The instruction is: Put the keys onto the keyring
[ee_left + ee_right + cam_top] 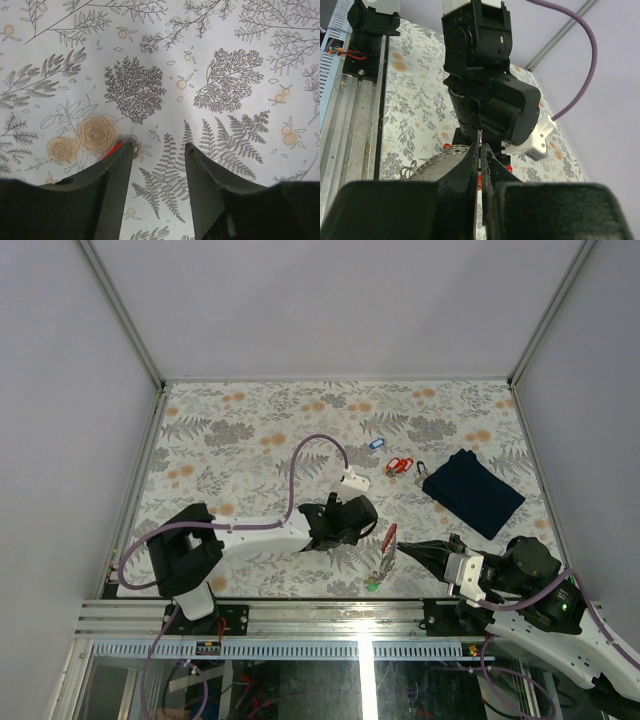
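Observation:
My right gripper (pixel 481 146) is shut on a thin silvery keyring (pixel 479 136) that sticks up edge-on between its tips. In the top view the right gripper (pixel 402 550) points left at a red-tagged key (pixel 389 534) and a silvery cluster (pixel 383 562) with a green tag (pixel 372 586). My left gripper (pixel 159 145) hangs open just above the cloth with nothing between its fingers. A red tag (pixel 116 146) and a small ring (pixel 134 149) peek out beside its left finger. The left gripper (pixel 360 523) stands just left of the red-tagged key.
Farther back lie a blue-tagged key (pixel 376 443), red-tagged keys (pixel 399 465) and a folded navy cloth (pixel 473 492). A purple cable (pixel 300 465) arcs over the left arm. Grey walls close the floral table on three sides.

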Available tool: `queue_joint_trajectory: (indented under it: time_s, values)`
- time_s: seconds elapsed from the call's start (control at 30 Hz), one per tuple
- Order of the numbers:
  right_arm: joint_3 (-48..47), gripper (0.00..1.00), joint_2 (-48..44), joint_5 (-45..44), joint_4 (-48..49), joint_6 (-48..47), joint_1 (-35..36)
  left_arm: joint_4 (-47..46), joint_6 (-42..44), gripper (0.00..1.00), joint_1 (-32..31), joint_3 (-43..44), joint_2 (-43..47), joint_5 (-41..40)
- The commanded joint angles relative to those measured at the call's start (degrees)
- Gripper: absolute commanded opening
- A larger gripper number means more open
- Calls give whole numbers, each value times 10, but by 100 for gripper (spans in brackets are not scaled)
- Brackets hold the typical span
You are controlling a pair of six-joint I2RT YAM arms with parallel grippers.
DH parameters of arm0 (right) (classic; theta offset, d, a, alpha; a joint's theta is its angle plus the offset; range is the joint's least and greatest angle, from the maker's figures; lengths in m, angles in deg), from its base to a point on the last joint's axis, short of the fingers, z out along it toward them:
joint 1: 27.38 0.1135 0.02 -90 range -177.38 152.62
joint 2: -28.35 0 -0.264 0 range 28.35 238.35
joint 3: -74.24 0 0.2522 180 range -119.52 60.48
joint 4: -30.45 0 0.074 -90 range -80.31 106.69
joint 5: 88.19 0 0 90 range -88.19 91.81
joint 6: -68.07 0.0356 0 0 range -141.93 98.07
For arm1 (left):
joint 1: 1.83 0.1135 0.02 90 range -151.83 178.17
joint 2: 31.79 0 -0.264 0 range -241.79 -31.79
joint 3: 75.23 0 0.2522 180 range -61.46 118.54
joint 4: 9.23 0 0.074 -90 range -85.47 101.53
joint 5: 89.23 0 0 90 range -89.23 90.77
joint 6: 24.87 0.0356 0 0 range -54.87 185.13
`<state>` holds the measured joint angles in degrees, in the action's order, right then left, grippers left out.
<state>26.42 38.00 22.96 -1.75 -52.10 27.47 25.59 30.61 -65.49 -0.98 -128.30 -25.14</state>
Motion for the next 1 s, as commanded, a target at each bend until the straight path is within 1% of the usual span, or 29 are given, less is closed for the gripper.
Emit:
queue_joint_trajectory:
  time_s: [0.0, 0.17, 0.33, 0.57, 0.87, 0.97]
  values:
    - [-19, 0, 2, 7, 38, 12, 2, -20, 44, 43, 11, 21, -37, 11]
    - [-16, 0, 2, 8, 38, 14, 2, 2, 76, 39, 12, 39, -70, 6]
    - [-15, 0, 2, 9, 40, 16, 2, 17, 87, 38, 12, 44, -77, -8]
    - [-13, 0, 4, 12, 40, 16, 2, 29, 92, 29, 15, 43, -83, -11]
    - [-9, 0, 5, 12, 44, 17, 2, 41, 95, 28, 15, 37, -79, -8]
    - [-7, 0, 5, 13, 46, 17, 2, 42, 99, 26, 15, 35, -78, -10]
